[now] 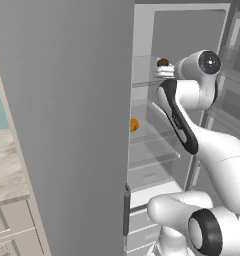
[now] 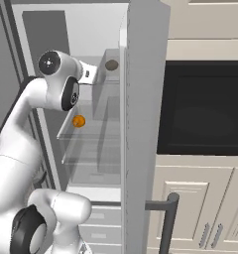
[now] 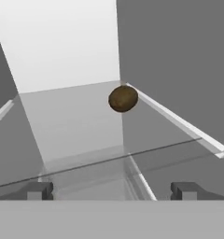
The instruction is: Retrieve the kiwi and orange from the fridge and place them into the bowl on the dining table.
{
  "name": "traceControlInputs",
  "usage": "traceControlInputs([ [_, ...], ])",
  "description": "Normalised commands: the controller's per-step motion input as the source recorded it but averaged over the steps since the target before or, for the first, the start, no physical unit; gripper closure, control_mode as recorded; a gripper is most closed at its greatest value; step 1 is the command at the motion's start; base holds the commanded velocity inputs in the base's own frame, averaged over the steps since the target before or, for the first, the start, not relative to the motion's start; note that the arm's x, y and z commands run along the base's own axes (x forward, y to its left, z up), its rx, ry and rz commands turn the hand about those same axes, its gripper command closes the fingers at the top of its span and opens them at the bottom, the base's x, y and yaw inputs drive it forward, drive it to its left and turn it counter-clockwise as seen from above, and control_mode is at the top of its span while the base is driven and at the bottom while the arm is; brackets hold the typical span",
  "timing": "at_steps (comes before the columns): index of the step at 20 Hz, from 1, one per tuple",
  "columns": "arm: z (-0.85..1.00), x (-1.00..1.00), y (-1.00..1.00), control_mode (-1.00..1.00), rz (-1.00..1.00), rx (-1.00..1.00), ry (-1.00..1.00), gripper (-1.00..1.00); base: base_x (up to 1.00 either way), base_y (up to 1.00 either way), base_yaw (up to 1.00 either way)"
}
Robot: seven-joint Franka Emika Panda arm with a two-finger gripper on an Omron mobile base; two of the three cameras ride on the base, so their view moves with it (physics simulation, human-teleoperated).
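Note:
The fridge (image 1: 67, 125) stands open, white inside with glass shelves. On an upper shelf lies the dark brown kiwi (image 1: 163, 62). The bright orange (image 1: 134, 124) rests one shelf lower, the orange (image 2: 79, 121) near the shelf's front. My gripper (image 3: 113, 191) reaches into the upper shelf space, open, its fingertips (image 3: 39, 190) wide apart and short of the kiwi, which sits ahead and slightly right. Nothing is between the fingers. The bowl and the dining table are out of view.
The fridge's grey door (image 2: 146, 99) stands edge-on just right of the shelves, another door (image 1: 232, 75) on the far side. A black oven front (image 2: 205, 106) and cream cabinets (image 2: 200, 208) are to the right. Fridge drawers (image 1: 142, 220) sit below.

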Motion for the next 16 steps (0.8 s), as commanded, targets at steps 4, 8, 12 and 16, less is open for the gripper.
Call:
traceControlInputs([
  [4, 0.01, 0.47, -0.03, -1.0, 0.0, 0.01, 0.01, -1.0, 0.0, 0.0, 0.0],
  [8, 0.0, 0.49, -0.03, -1.0, 0.0, 0.01, 0.02, -1.0, 0.0, 0.0, 0.0],
  [12, 0.0, 0.44, -0.14, -1.0, 0.0, 0.01, 0.02, -1.0, 0.0, 0.0, 0.0],
  [16, 0.0, 0.45, -0.2, -1.0, -0.01, 0.01, 0.03, -1.0, 0.0, 0.0, 0.0],
])
